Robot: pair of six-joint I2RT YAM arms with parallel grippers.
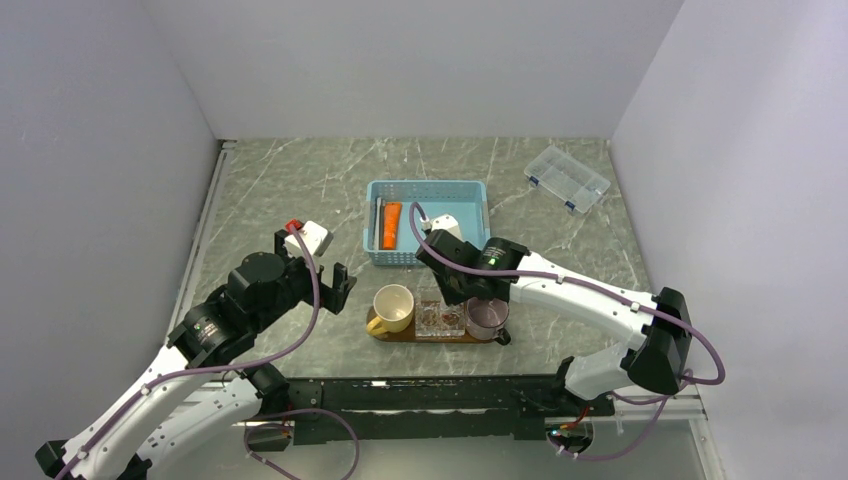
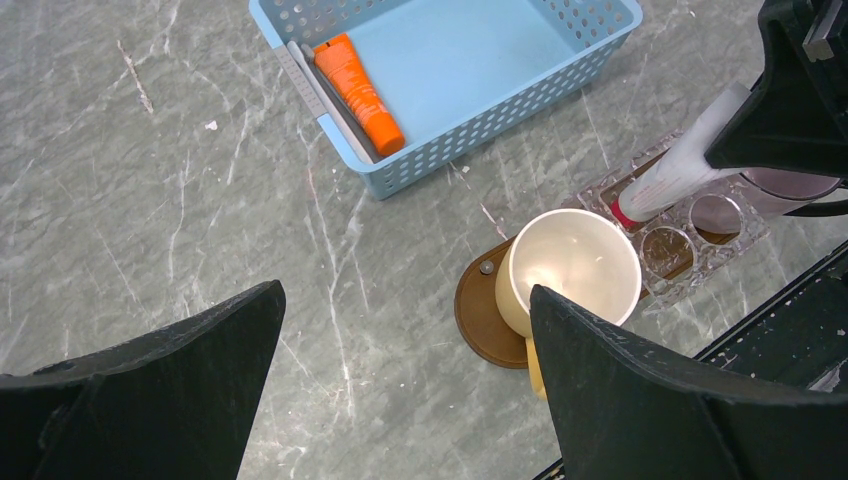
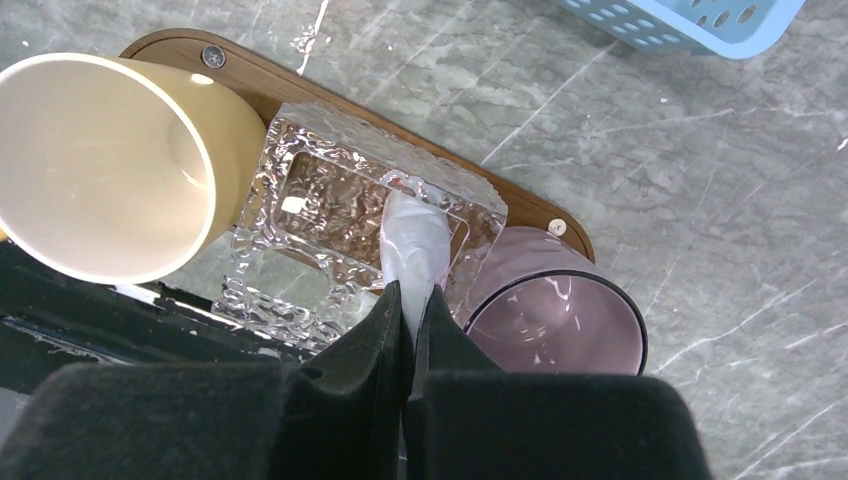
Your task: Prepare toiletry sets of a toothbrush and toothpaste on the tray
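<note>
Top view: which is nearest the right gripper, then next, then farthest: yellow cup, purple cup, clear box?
1. Purple cup, just to the right of the right gripper.
2. Yellow cup, off to its left.
3. Clear box, far back on the right.

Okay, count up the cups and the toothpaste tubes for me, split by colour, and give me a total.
Cream cup: 1
Purple cup: 1
Orange toothpaste tube: 1
White toothpaste tube: 1
Total: 4
</note>
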